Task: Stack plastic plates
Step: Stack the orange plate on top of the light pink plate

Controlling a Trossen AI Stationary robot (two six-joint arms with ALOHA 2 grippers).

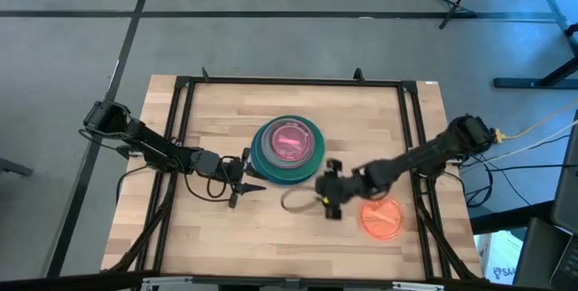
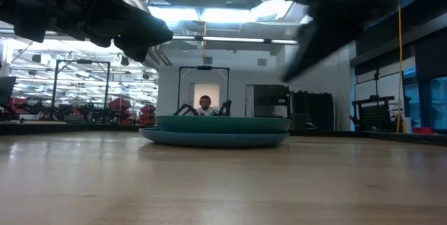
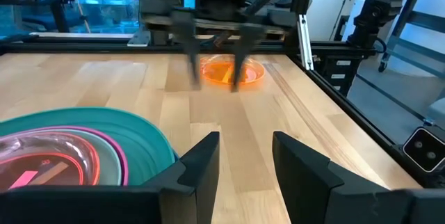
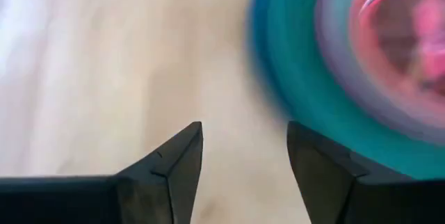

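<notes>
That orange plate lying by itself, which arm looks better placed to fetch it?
The right arm, probably. Its pincer hangs open just beside the orange plate, on its own side of the table. The left pincer, also open, sits beyond the stack, farther off.

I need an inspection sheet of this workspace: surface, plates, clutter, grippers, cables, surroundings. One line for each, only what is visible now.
Surface: wooden table inside a dark frame.
Job's things: stack at table centre, blue and teal large plates below, pink plate on top; orange plate lies apart, near the right front corner.
Clutter: one pale ring shape lies beside the stack; what it is cannot be told.
Grippers: left gripper open, empty, beside the stack; right gripper open, empty, between stack and orange plate.
Cables: yellow cable by the right arm's base; dark cables along both arms.
Surroundings: grey floor, stands; a person far behind the table.
</notes>
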